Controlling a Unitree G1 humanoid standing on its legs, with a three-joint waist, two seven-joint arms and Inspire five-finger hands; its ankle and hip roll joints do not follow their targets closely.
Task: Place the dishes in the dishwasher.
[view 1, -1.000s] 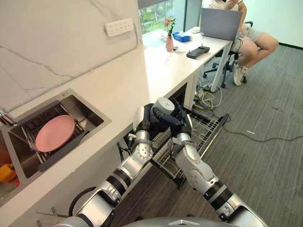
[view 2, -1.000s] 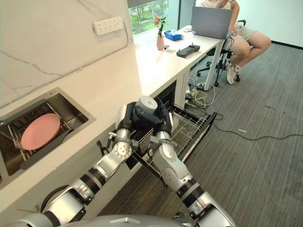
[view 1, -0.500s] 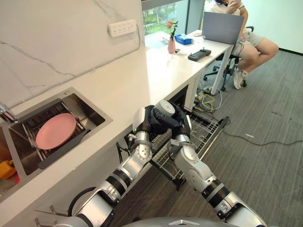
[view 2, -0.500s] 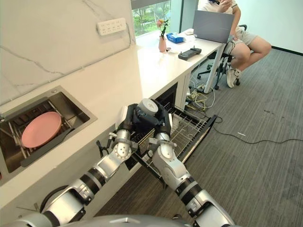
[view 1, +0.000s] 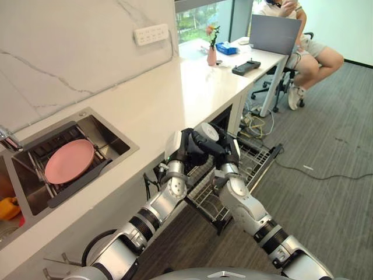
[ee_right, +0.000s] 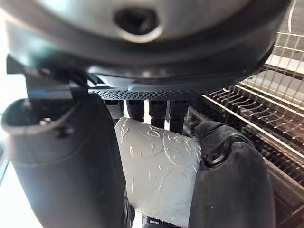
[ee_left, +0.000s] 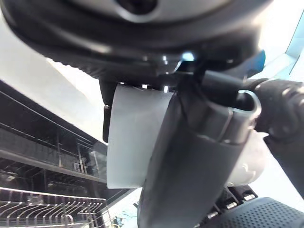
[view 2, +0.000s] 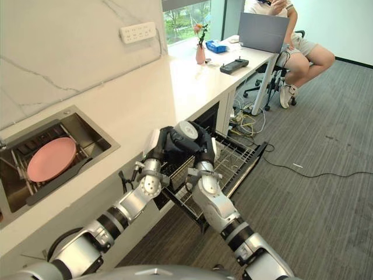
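A white cup (view 1: 205, 132) with an embossed pattern (ee_right: 159, 175) hangs above the pulled-out wire dishwasher rack (view 1: 252, 162). Both hands meet at it. My right hand (view 1: 227, 153) is shut on the cup, with the thumb on one side and the fingers behind it in the right wrist view. My left hand (view 1: 185, 150) curls against the cup's other side, its thumb (ee_left: 190, 156) lying across a white surface. A pink plate (view 1: 69, 161) lies on a rack inside the sink (view 1: 113, 140) at the left.
The white counter (view 1: 175, 99) runs toward a desk with a pink vase (view 1: 211, 55), a black controller (view 1: 245, 66) and a laptop (view 1: 274, 34). A seated person (view 1: 309, 49) is behind the laptop. A yellow object (view 1: 8, 208) sits in the sink's left part. Grey carpet lies to the right.
The cup and both hands have shifted slightly right, farther over the rack. The camera has also shifted a little.
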